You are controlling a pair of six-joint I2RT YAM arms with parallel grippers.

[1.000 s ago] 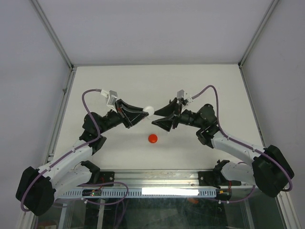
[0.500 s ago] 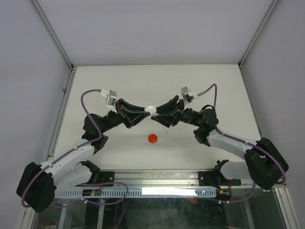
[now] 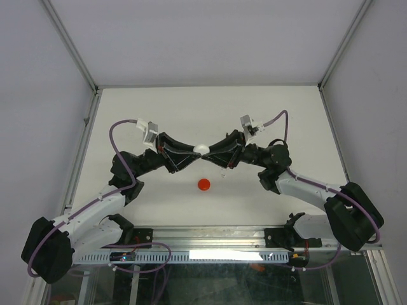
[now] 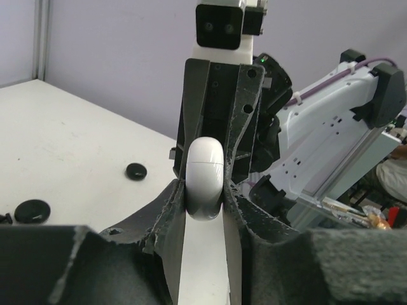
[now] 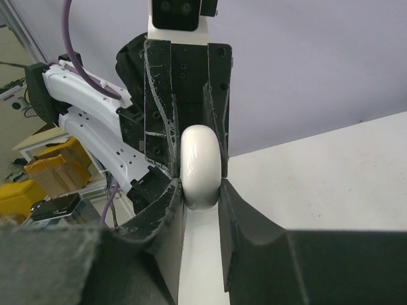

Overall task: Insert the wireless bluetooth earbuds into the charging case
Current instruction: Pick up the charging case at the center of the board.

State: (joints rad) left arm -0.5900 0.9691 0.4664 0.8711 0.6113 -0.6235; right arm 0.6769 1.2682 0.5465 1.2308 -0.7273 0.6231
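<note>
A white rounded charging case [image 3: 201, 148] hangs above the middle of the table, pinched from both sides. My left gripper [image 3: 194, 152] is shut on it from the left, and my right gripper [image 3: 209, 152] is shut on it from the right. In the left wrist view the case [image 4: 205, 170] sits between my left gripper's [image 4: 203, 194] fingertips, with its lid seam closed. In the right wrist view the case [image 5: 201, 162] fills the gap of my right gripper [image 5: 201, 194]. A tiny black piece [image 4: 5, 218], perhaps an earbud, lies at the left wrist view's left edge.
A red puck [image 3: 203, 184] lies on the table just in front of the grippers. A small white speck [image 3: 222, 173] lies under my right gripper. Two black pucks [image 4: 135, 170] [image 4: 32, 210] lie on the table in the left wrist view.
My right gripper has risen a little beside the white case held by my left gripper, and its open jaws have closed on it. The left arm has barely moved.
</note>
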